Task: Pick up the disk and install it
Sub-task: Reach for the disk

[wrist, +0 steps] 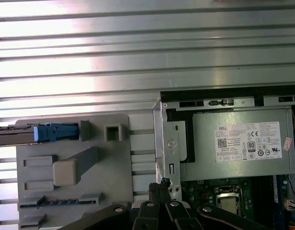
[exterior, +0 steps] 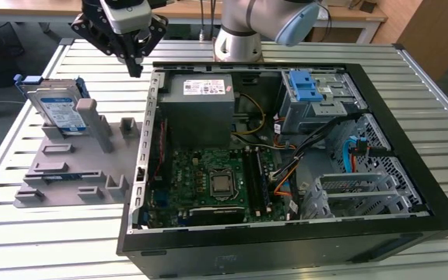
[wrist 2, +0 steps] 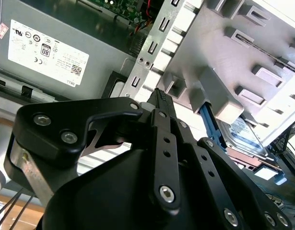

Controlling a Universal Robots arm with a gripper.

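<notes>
The disk (exterior: 59,108), a silver hard drive with a blue-and-white label and a blue bracket, stands on edge in a slot of the grey holder (exterior: 76,169) at the exterior view's left. It appears edge-on in the first wrist view (wrist: 46,133) and partly behind a holder post in the second wrist view (wrist 2: 245,136). My gripper (exterior: 135,69) hangs above the table between the holder and the computer case's back corner, apart from the disk. Its fingers (wrist 2: 159,98) are pressed together, shut on nothing, and their tips (wrist: 161,184) sit beside the case's edge.
The open computer case (exterior: 410,134) lies flat on the slatted metal table (exterior: 37,245). Inside are the grey power-supply box (exterior: 200,111), a motherboard (exterior: 216,181) and a silver cage with a blue latch (exterior: 310,90). The arm's base (exterior: 235,41) stands behind the case.
</notes>
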